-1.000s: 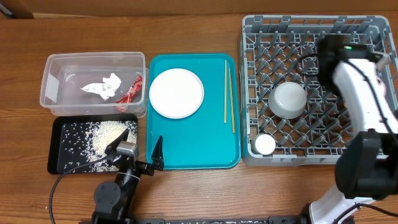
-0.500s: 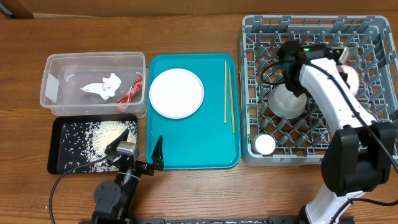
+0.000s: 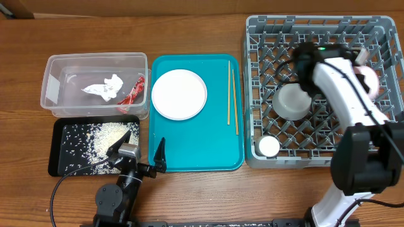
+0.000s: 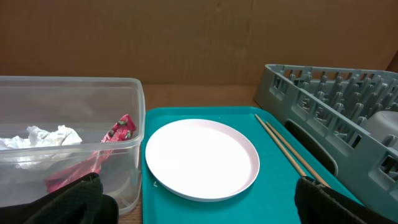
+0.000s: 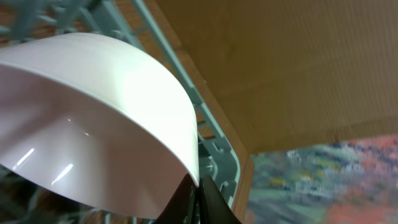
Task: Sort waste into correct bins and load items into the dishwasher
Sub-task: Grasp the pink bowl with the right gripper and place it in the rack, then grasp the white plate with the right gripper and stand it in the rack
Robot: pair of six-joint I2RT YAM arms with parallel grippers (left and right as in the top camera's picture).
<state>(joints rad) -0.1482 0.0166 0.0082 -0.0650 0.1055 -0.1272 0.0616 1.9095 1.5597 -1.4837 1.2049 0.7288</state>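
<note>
From overhead, the pale pink bowl is being carried above the right side of the dish rack. Half a second ago it was being held further left, so a slot is probably being sought and the bowl is not yet loaded. The grey-white bowl and the small cup are being held in the rack. The plate and chopsticks are being left unmoved on the teal tray.

In the left wrist view, the left gripper is being kept parked at the near edge of the teal tray. Its jaws are being held wide with nothing between them.

In the right wrist view, the bowl's rim is being pinched by the right gripper, and the bowl is being held tilted above the rack.
</note>
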